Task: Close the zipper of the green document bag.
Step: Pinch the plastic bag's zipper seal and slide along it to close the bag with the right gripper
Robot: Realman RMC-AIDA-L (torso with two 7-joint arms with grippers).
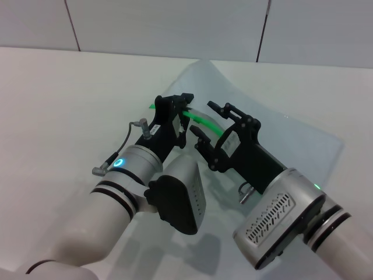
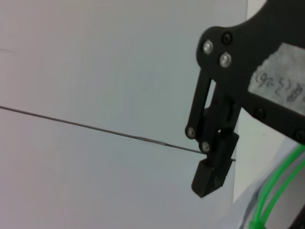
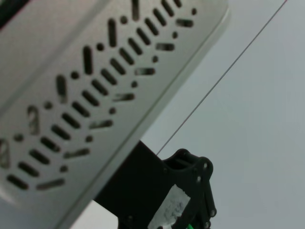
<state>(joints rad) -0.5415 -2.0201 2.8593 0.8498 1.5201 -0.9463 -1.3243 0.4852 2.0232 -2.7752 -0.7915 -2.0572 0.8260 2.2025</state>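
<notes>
On the white table (image 1: 52,105), centre of the head view: green document bag (image 1: 280,134), translucent pale pouch, far corner curling up toward the wall, near part hidden behind both arms. Zipper (image 1: 201,119) shows as a thin bright green strip, bowed upward between the two grippers. Slider not made out.

Left gripper (image 1: 182,111) sits at the far-left end of the strip, fingers closed narrow on the zipper. Left wrist view: one black finger (image 2: 213,172) in profile, two green lines of the strip beside it at the frame corner.

Right gripper (image 1: 208,123) just beside it, fingers spread wide, straddling the green strip without clear contact.
</notes>
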